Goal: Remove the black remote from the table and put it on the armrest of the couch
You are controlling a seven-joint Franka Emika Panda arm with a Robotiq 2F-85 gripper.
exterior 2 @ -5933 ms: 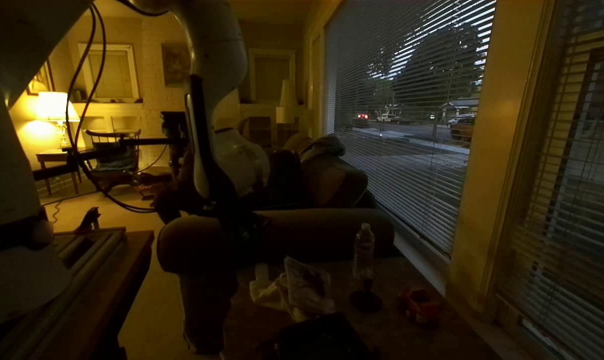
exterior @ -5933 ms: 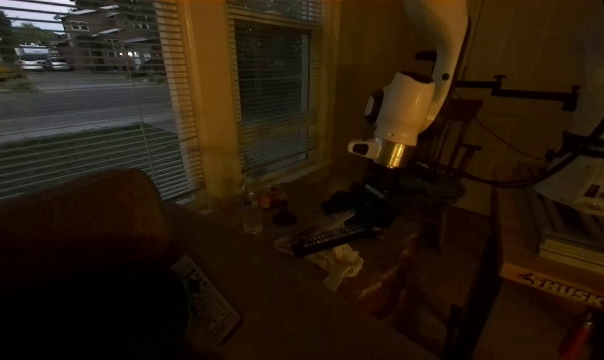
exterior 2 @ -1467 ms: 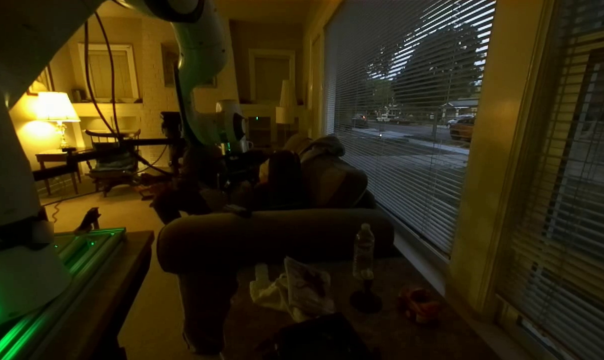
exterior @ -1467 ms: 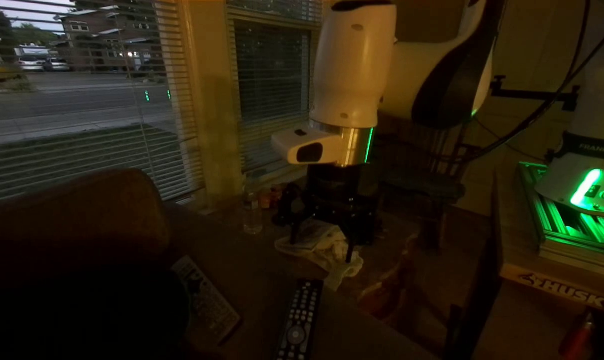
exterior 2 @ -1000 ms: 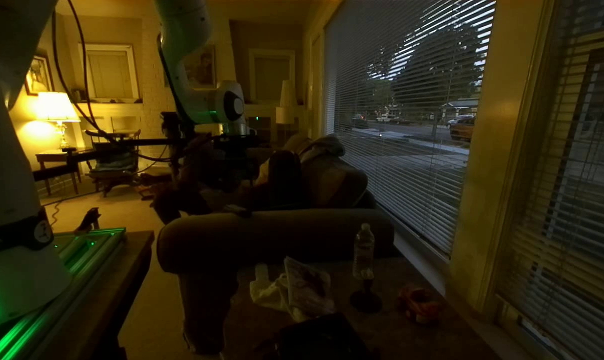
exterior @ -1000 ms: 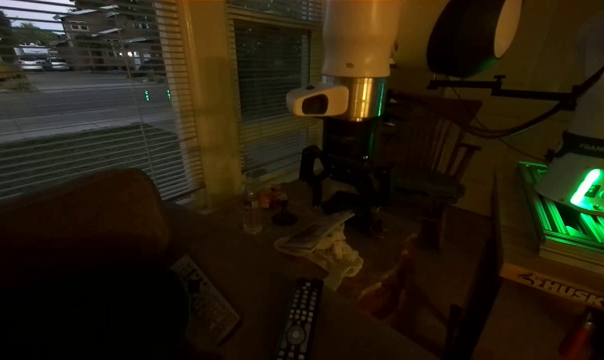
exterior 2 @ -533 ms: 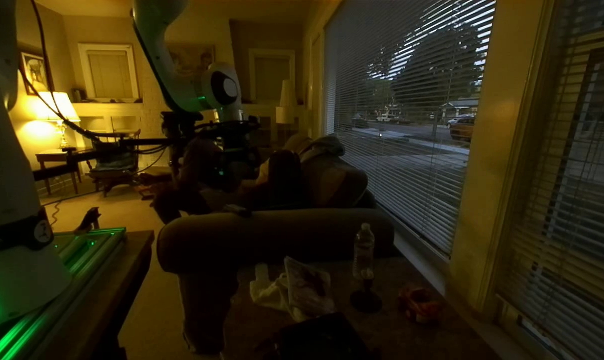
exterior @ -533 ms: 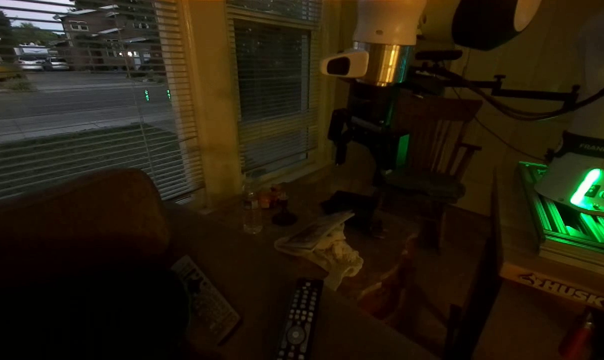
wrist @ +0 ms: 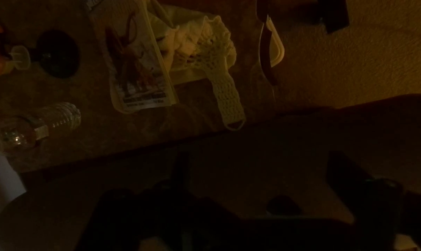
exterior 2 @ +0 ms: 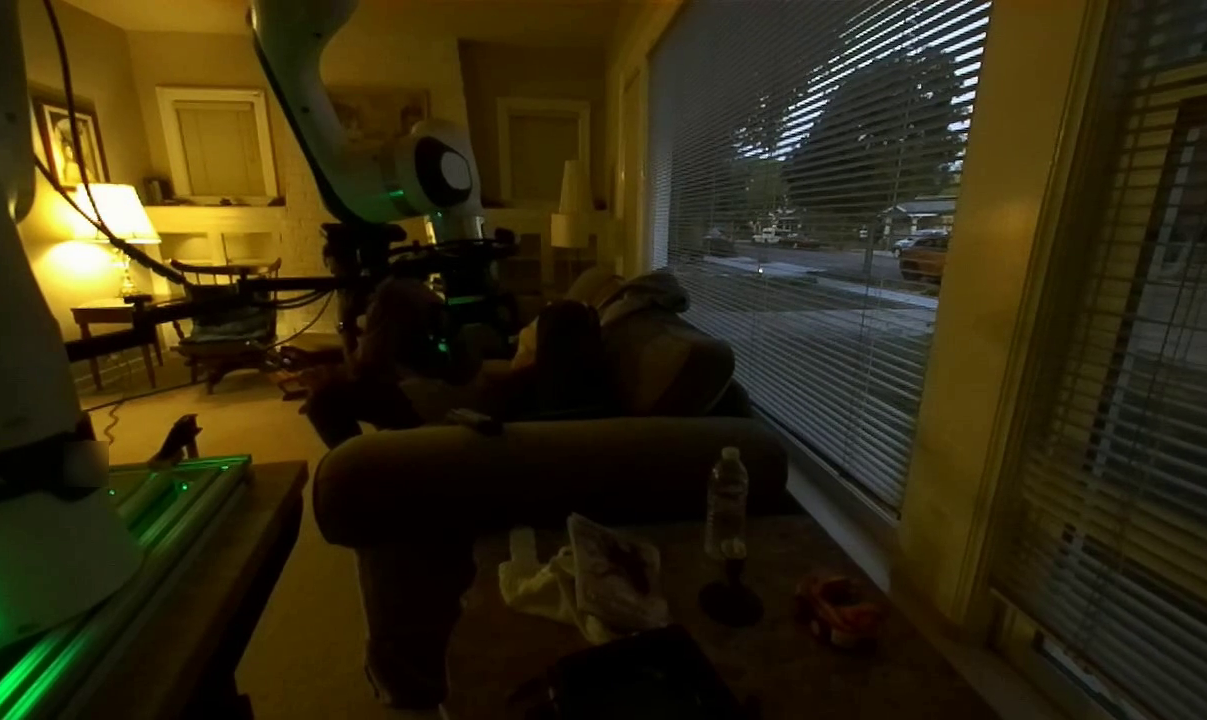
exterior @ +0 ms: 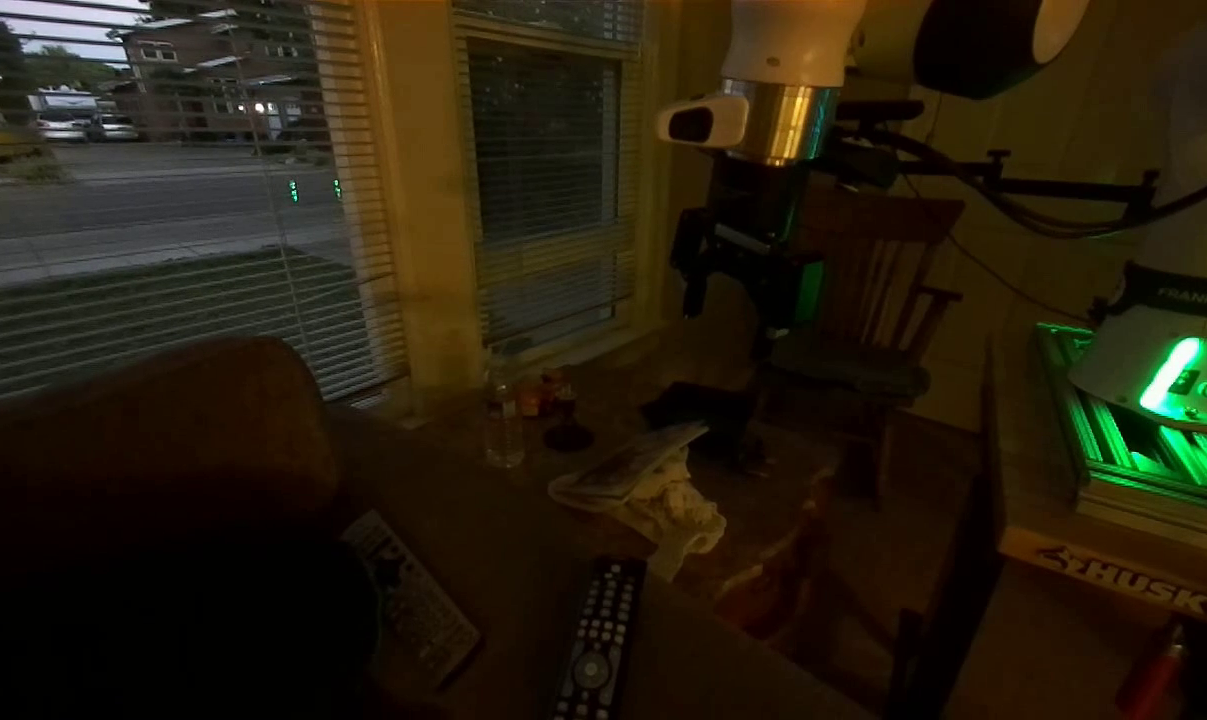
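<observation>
The black remote (exterior: 598, 640), a slim bar with rows of pale buttons, lies flat on the couch's armrest (exterior: 523, 620). In an exterior view it is a small dark shape (exterior 2: 475, 421) on top of the armrest (exterior 2: 583, 460). My gripper (exterior: 729, 322) hangs in the air well above and apart from it, fingers spread with nothing between them. The wrist view also shows the gripper (wrist: 259, 157) open; a dark rounded end (wrist: 283, 205) low there may be the remote, too dark to be sure. The table (exterior 2: 493, 660) stands beside the armrest. The couch (exterior: 163, 430) rises behind.
A pale flat rectangle (exterior: 413, 600) also lies on the armrest. The table bears a water bottle (exterior 2: 728, 510), a dark round stand (exterior 2: 731, 603), a red toy (exterior 2: 838, 610), a booklet (exterior 2: 618, 575) on white cloth and a black box (exterior 2: 643, 675). A wooden chair (exterior: 873, 240) stands beyond.
Several seconds ago the remote was in the gripper; now it lies released on the armrest. Since then the open gripper has risen and drawn away, barely moving lately.
</observation>
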